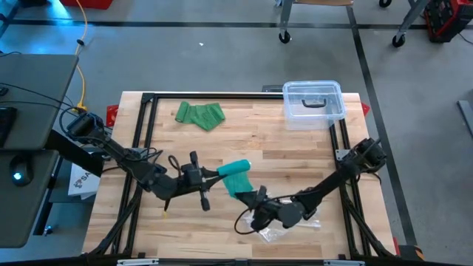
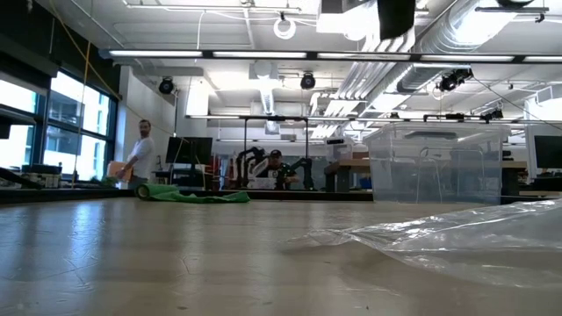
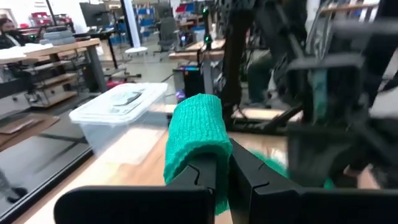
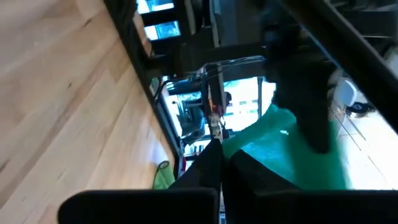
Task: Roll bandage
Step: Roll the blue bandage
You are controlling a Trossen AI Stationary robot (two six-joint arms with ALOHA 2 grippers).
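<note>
Nearest the bench's [image 1: 295,140] front edge we see crumpled clear plastic wrap [image 1: 284,230]. Just above it the right pincer [image 1: 251,198] is closed on the loose tail of the teal bandage [image 1: 238,177]. The left pincer [image 1: 216,174] is clamped shut on the bandage's rolled end, held above mid-bench. Farther back lie a green cloth [image 1: 199,114] and a clear lidded box [image 1: 313,103].

The clear lidded bin [image 1: 314,103] stands on the table [image 1: 251,140] at its far right corner. Left of the bin lies a crumpled cloth [image 1: 199,115]. Nearer than the bin, toward the table's front edge, lies a plastic wrapper [image 1: 284,230], with the bandage [image 1: 238,177] left of that.
</note>
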